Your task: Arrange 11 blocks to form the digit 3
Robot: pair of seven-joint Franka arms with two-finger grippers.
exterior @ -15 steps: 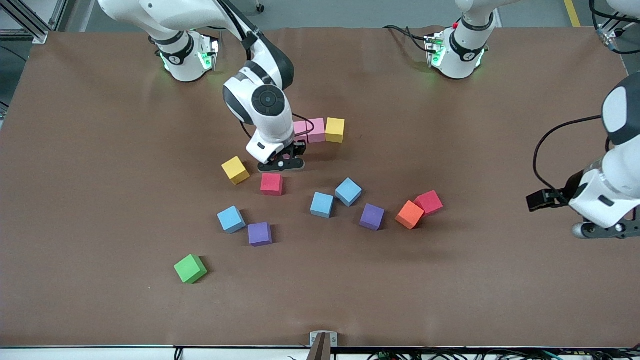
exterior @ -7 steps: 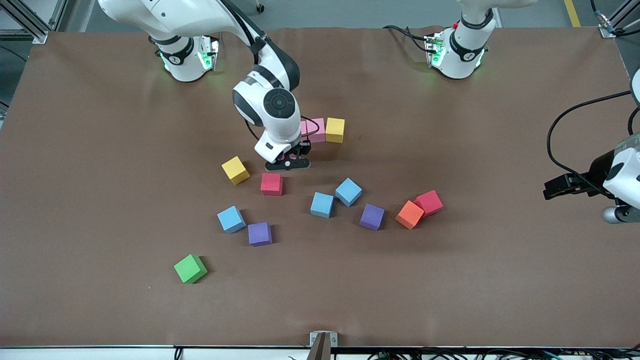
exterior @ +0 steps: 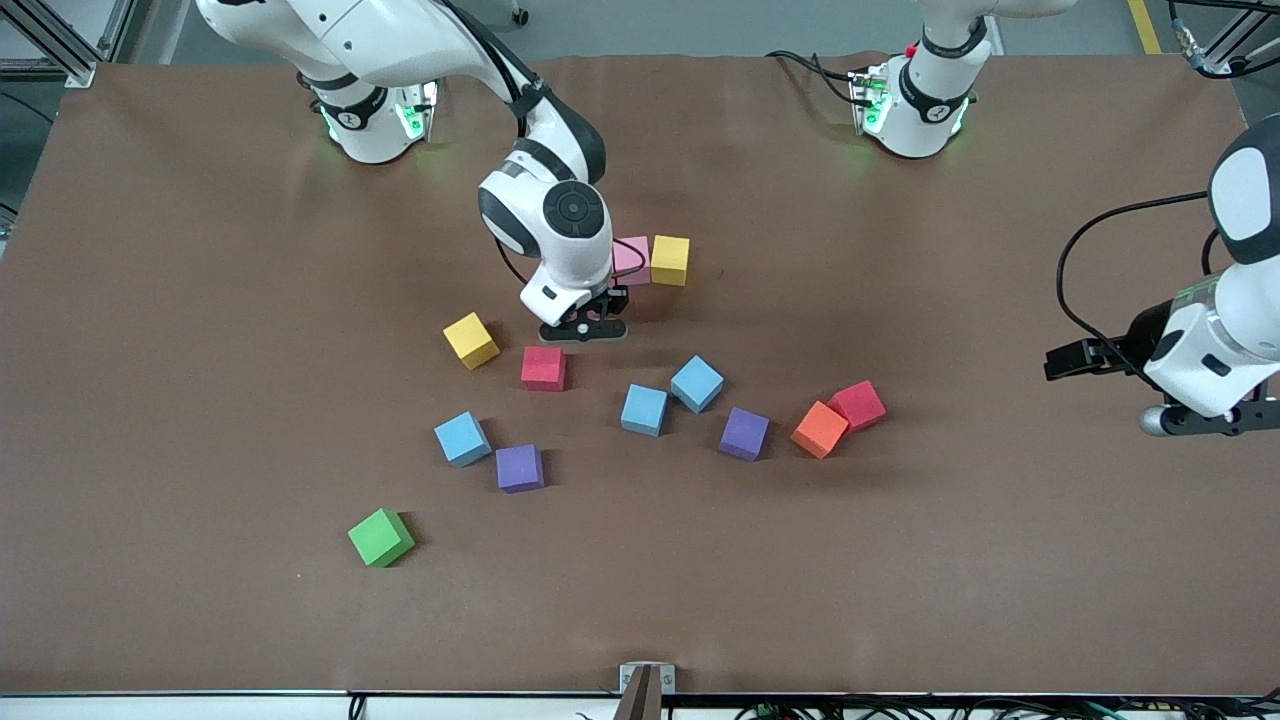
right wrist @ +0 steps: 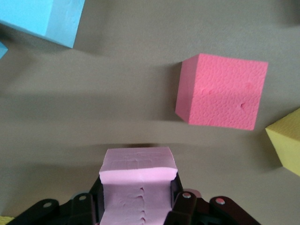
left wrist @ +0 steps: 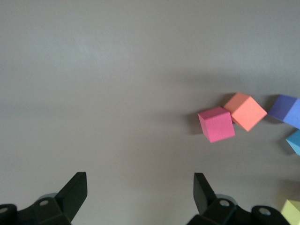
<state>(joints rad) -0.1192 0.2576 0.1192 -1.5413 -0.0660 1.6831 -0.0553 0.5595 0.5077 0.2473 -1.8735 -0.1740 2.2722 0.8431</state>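
Right hand (exterior: 590,325) pinches pink cube (right wrist: 136,190), over table (exterior: 200,400) near pink-yellow row. Foam dents; you hold flat sides, gently. Left hand (left wrist: 138,199) wide, empty, moves.

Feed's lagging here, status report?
Right gripper shut on pink block, over the table. Left gripper open, moving. Nothing in the way.
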